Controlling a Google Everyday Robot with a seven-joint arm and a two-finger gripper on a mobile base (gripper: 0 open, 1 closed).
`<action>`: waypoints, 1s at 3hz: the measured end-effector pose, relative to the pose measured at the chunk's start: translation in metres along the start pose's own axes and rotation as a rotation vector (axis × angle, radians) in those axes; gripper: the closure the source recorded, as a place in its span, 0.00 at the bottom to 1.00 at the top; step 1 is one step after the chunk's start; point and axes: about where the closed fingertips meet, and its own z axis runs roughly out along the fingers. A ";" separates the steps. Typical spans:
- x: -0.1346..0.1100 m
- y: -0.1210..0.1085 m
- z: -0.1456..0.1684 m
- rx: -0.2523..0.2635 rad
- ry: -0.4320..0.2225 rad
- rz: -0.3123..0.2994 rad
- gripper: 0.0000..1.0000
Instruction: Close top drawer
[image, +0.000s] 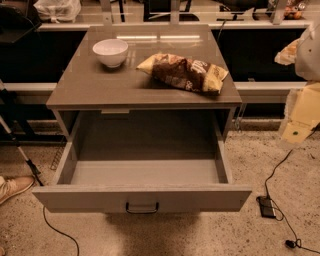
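The top drawer (100, 197) of a grey-beige cabinet is pulled far out towards me, and its inside looks bare. Its flat front panel carries a small dark bar handle (142, 208) at centre, low in the view. Any lower drawers are hidden under it. My gripper (301, 116) shows as a pale beige shape at the right edge of the view. It is off to the right of the cabinet, level with the drawer's right side wall, and apart from the drawer.
On the cabinet top (90, 87) stand a white bowl (110, 51) and a brown chip bag (183, 73). A black device (266, 206) with cables lies on the floor at the right. A shoe (13, 187) and a slanted pole (20, 150) are at the left.
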 end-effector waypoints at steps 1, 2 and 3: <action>0.000 0.000 0.000 0.000 0.000 0.000 0.00; 0.001 0.013 0.021 -0.034 -0.022 0.033 0.00; -0.001 0.043 0.066 -0.121 -0.068 0.129 0.00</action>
